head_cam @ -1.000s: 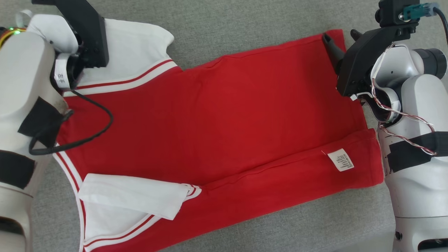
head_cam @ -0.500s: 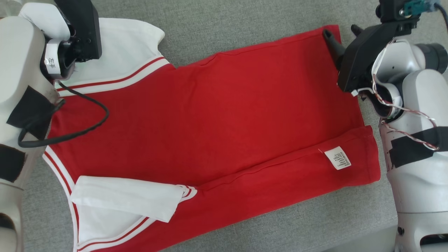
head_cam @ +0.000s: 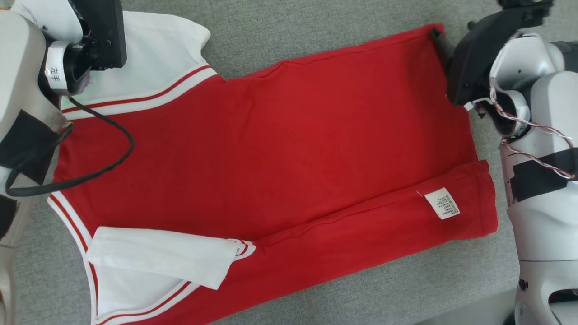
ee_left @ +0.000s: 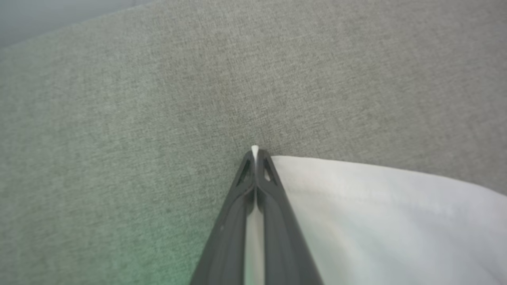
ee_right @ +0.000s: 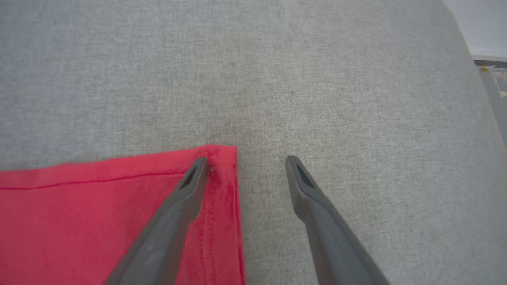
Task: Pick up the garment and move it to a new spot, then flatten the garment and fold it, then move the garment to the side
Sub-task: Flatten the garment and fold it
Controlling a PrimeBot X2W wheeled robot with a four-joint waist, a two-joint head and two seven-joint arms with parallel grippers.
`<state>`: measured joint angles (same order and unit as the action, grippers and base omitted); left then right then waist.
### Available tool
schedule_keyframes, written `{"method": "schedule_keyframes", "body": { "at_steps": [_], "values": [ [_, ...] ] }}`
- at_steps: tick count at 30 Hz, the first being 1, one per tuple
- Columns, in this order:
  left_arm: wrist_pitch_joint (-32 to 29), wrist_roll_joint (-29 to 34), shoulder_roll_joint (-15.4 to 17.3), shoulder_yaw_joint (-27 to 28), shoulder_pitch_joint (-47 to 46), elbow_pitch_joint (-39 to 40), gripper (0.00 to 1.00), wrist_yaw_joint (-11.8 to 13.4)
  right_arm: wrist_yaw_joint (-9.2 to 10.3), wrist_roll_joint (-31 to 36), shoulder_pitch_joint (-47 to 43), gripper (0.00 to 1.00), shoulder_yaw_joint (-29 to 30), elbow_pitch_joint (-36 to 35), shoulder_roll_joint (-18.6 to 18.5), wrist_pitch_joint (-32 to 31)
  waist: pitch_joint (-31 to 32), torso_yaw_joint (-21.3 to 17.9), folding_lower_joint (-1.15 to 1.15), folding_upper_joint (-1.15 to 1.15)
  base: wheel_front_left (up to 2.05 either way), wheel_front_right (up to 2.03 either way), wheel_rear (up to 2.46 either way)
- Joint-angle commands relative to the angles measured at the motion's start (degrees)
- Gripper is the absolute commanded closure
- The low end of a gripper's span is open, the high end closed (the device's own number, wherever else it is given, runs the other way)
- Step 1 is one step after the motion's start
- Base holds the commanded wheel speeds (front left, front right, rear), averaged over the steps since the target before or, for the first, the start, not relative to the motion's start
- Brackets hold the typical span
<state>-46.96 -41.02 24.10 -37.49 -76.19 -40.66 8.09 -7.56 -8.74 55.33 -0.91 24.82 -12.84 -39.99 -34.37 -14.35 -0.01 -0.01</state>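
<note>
A grey woven surface (head_cam: 316,40) runs under everything. In the right wrist view its edge curves away at the upper right, with a pale strip of room (ee_right: 481,23) beyond it. What stands there is too blurred to name. The left wrist view has a similar pale band past the surface's far edge at the upper left.

The garment (head_cam: 280,149) lies spread flat on this surface between the two arms. It has a red body and white sleeves with red-striped trim. Its lower long edge is folded over onto the body, showing a white care label (head_cam: 442,203) whose print is too small to read. The near sleeve (head_cam: 158,253) is folded inward over the red.

The left tool (ee_left: 255,158) has its fingers pressed together on the edge of the far sleeve (head_cam: 158,54), and a sliver of white cloth shows between them up to the tips. In the head view those fingers are hidden under the black wrist housing (head_cam: 101,34).

The right tool (ee_right: 246,160) stands apart at the garment's far right corner. One finger is over the red hem and the other is over bare grey, with the corner's edge between them. I cannot tell whether the finger over the hem touches the cloth.

A black cable (head_cam: 104,167) loops from the left arm across the red cloth. The left forearm covers the garment's collar end. The bottom edge of the head view cuts off its near left corner.
</note>
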Motion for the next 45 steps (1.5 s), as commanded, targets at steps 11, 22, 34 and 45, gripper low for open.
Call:
{"method": "schedule_keyframes", "body": {
  "at_steps": [11, 22, 34, 45],
  "values": [
    [-1.74, -0.37, 2.35, -0.73, 5.03, 2.6, 1.0, 1.36, 0.12, -3.02, 2.62, 0.0, -7.71, -0.89, -4.08, -10.46, 0.1, 0.74, 0.01, 0.01, 0.0, 0.0, 0.0],
    [-2.61, -0.3, 1.86, -1.64, 5.1, 4.68, 1.0, 2.25, 0.1, -6.5, 4.99, 0.09, -12.82, 4.75, -5.8, -14.16, -1.47, 2.04, 0.01, 0.01, 0.0, 0.0, 0.0],
    [1.39, -4.2, 2.27, 1.86, 5.4, 7.07, 1.0, 0.06, 0.13, -9.58, 4.74, 1.0, -14.0, 4.81, -9.07, -11.33, 0.16, 3.27, 0.01, 0.01, 0.0, 0.0, 0.0],
    [8.78, -17.11, 1.52, 11.4, 15.2, 18.58, 1.0, -5.75, 0.12, -10.11, -1.98, 1.0, -13.13, 1.06, -12.34, 0.64, 7.33, 7.82, 0.01, 0.01, 0.0, 0.0, 0.0]
  ]
}}
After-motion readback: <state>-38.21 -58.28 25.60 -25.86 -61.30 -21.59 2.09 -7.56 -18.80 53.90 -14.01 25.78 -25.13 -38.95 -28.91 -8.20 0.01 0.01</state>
